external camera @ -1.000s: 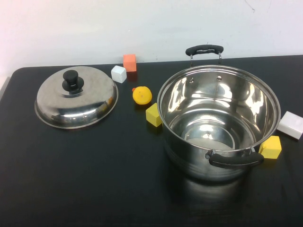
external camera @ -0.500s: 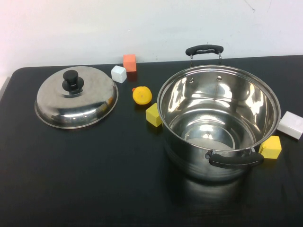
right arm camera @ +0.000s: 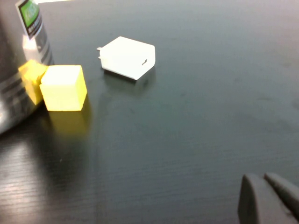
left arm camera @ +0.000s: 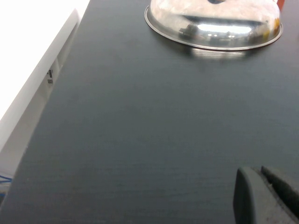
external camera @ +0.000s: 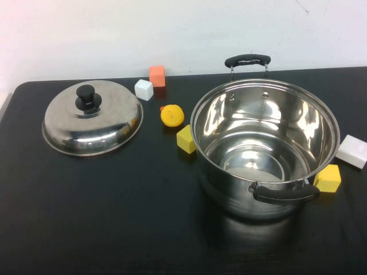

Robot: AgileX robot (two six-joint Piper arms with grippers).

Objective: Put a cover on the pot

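The large shiny steel pot (external camera: 264, 146) with two black loop handles stands open and empty at the right of the black table. Its side shows in the right wrist view (right arm camera: 14, 70). The domed steel lid (external camera: 92, 119) with a black knob lies on the table at the left, apart from the pot; its rim shows in the left wrist view (left arm camera: 214, 25). Neither arm shows in the high view. My left gripper (left arm camera: 261, 175) is shut and empty over bare table near the lid. My right gripper (right arm camera: 264, 179) is shut and empty over bare table near the pot.
Small blocks lie around the pot: an orange one (external camera: 157, 75), a white one (external camera: 144, 89), a yellow round piece (external camera: 172, 116), a yellow block (external camera: 186, 138), another yellow block (external camera: 328, 178) (right arm camera: 63, 87) and a white charger (external camera: 351, 151) (right arm camera: 127, 57). The table's left edge (left arm camera: 60, 60) shows.
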